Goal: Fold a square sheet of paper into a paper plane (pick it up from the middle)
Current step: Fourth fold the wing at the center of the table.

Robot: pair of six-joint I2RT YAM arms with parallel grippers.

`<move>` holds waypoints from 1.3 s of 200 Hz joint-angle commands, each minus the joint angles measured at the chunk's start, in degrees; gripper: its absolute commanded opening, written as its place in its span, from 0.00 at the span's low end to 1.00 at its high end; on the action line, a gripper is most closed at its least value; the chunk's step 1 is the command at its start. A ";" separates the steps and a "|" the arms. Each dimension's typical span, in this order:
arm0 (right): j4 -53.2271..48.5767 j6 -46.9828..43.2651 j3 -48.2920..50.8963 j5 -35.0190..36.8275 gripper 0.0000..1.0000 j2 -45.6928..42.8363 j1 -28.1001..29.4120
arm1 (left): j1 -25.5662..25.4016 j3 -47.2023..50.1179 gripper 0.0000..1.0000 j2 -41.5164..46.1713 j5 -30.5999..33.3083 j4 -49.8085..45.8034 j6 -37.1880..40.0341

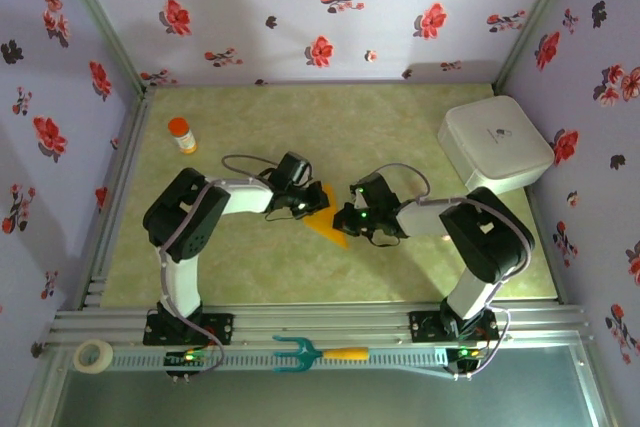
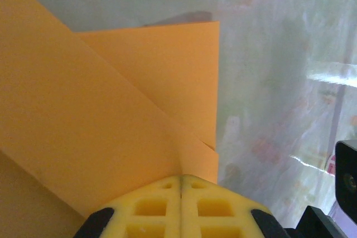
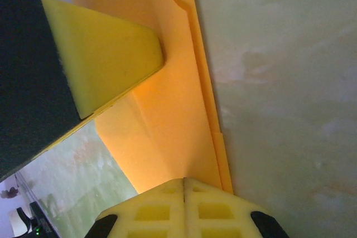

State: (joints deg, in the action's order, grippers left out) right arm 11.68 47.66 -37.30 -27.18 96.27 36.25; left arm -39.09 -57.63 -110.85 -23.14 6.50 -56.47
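The sheet of paper (image 1: 328, 215) lies flat in the middle of the table (image 1: 400, 267), between the two arms. It is orange with flaps folded over, so it looks pointy, not square. The left gripper (image 1: 298, 199) reaches it from the left and the right gripper (image 1: 357, 217) from the right. Each one has its two fingers squeezed nearly together, with a tiny gap. The tips are at the paper, and I think some paper is pinched inside. I think they pinch like this to stop the paper sliding and to make the folds sharp.

In the right wrist view, a finger (image 3: 106, 65) of the left gripper touches the paper close to its long folded edge. The two grippers are very near each other, so there is little room between them. All around them is lots of bare table. The small bottle (image 1: 182, 134) is well off to the far left. The white box (image 1: 495, 144) sits in the far right corner.
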 commanded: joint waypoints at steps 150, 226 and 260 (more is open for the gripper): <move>-2.19 2.23 8.08 -3.43 0.03 -4.22 0.70 | 1.07 3.99 0.00 -1.95 2.75 -0.44 -1.10; -6.89 4.35 15.97 0.66 0.04 -17.67 0.60 | 1.39 4.63 0.00 -1.53 2.50 0.33 -1.89; -11.95 5.87 11.85 4.18 0.13 -23.10 0.31 | 1.39 6.53 0.00 0.39 2.55 2.85 -4.61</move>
State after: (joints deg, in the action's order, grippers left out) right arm 4.84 51.35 -22.39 -26.92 76.05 36.73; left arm -38.68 -54.63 -110.69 -24.05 12.53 -58.65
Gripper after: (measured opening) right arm 0.067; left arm 0.060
